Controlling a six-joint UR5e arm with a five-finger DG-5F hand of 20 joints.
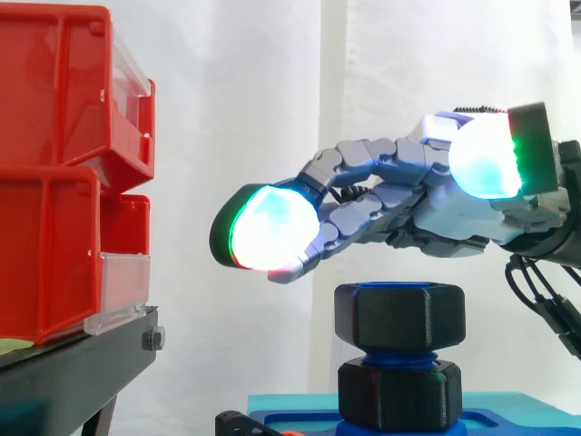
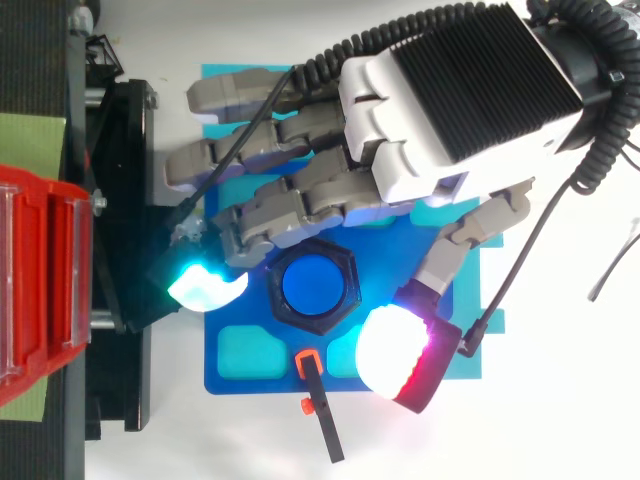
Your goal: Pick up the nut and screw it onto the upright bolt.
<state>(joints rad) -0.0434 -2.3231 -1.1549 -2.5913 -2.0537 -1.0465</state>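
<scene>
Stacked red bins on a black stand, white curtain behind, blue tray alongside

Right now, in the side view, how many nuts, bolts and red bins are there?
Nuts: 2, the upper nut and the lower nut
Bolt: 1, the bolt
Red bins: 2, the upper bin and the lower bin
Total: 5

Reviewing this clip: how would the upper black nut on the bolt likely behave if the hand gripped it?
The upper nut looks rigid and thick, probably plastic and light. Its flat hexagonal sides should give the hand purchase rather than slip. Sitting on the blue bolt, it likely turns instead of tipping.
</scene>
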